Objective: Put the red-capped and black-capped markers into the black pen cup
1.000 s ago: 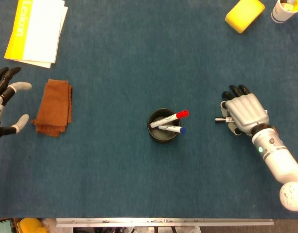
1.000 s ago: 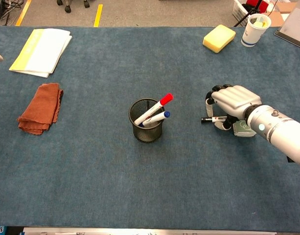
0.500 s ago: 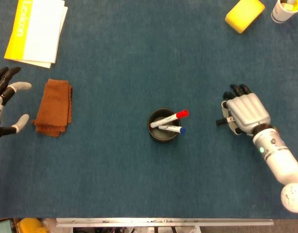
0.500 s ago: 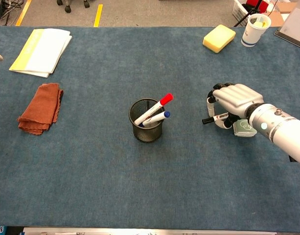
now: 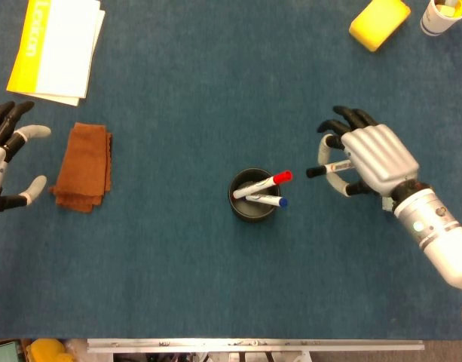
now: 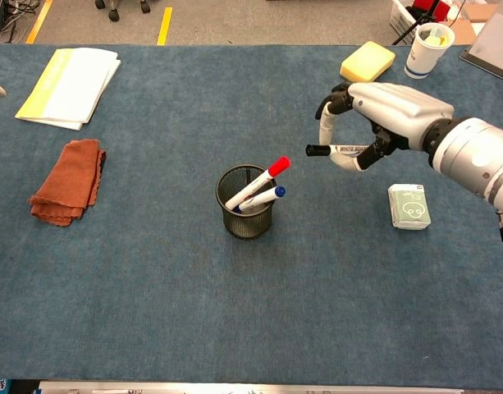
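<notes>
The black mesh pen cup (image 6: 246, 213) (image 5: 252, 195) stands mid-table. A red-capped marker (image 6: 263, 177) (image 5: 267, 181) and a blue-capped marker (image 6: 264, 197) (image 5: 268, 200) lean inside it. My right hand (image 6: 374, 111) (image 5: 362, 154) is raised above the table to the right of the cup and pinches the black-capped marker (image 6: 337, 150) (image 5: 326, 169), held level with its black cap pointing left toward the cup. My left hand (image 5: 8, 154) is held up at the far left edge, fingers apart and holding nothing.
A brown cloth (image 6: 64, 180) and a yellow-and-white booklet (image 6: 69, 86) lie at the left. A yellow sponge (image 6: 367, 63) and a paper cup (image 6: 426, 48) sit at the back right. A small pale green packet (image 6: 409, 206) lies right of the cup.
My right hand has lifted the black-capped marker off the table and carried it up and left toward the cup, uncovering the pale green packet. My left hand has stayed put.
</notes>
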Available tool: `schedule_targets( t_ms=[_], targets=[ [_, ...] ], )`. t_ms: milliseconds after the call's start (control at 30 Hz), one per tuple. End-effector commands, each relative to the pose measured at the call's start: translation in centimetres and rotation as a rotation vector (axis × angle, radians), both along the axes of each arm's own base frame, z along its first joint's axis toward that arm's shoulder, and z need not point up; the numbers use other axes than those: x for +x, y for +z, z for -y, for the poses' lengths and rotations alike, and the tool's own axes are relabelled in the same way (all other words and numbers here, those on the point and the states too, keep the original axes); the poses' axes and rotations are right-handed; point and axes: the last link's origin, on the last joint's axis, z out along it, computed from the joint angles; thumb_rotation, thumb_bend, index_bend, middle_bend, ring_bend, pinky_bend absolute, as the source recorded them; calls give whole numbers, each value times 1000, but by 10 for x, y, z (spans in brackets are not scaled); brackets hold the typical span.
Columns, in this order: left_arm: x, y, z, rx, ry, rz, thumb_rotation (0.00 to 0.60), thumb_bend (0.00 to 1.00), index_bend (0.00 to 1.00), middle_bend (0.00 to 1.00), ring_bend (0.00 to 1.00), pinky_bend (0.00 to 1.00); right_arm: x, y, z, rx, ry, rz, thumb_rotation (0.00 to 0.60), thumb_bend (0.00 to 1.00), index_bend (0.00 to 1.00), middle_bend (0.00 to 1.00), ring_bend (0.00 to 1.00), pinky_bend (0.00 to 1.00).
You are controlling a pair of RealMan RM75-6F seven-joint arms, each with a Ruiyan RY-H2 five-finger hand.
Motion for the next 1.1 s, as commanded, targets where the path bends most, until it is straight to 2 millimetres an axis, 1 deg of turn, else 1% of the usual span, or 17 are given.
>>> schedule_targets(
  t_ms=[33, 167, 367, 567, 733, 967, 1100],
  targets=[
    [2, 1, 0, 1, -3, -4, 600, 281, 261, 72, 0, 3, 32, 20, -3, 52, 27, 214, 600, 338, 600, 263, 32, 99],
    [5, 2, 1, 4, -9, -6, 600, 280, 261, 72, 0, 3, 49, 19, -4, 122, 29, 349, 600, 337, 600, 267, 35, 99],
    [7, 5, 2, 9, -8, -9, 600, 280, 261, 72, 0, 3, 68, 14, -4, 183, 26, 501, 600, 328, 600, 272, 35, 99],
    [8, 5, 3, 9, -7, -7, 600, 281, 261, 72, 0, 3, 80, -3, -4, 262, 5, 580, 600, 325, 599, 274, 35, 98],
    [6, 6, 4, 7, 2, -4, 600, 280, 261, 72, 0, 3, 83, -23, -2, 299, -15, 592, 600, 324, 600, 274, 35, 99],
    [4, 6, 4, 7, 5, -1, 600, 280, 261, 72, 0, 3, 82, -48, -2, 361, -80, 627, 600, 325, 600, 274, 35, 100],
    [2, 7, 5, 8, 10, 0, 600, 281, 261, 72, 0, 3, 80, -59, -1, 379, -92, 635, 600, 325, 600, 274, 35, 100]
  ],
)
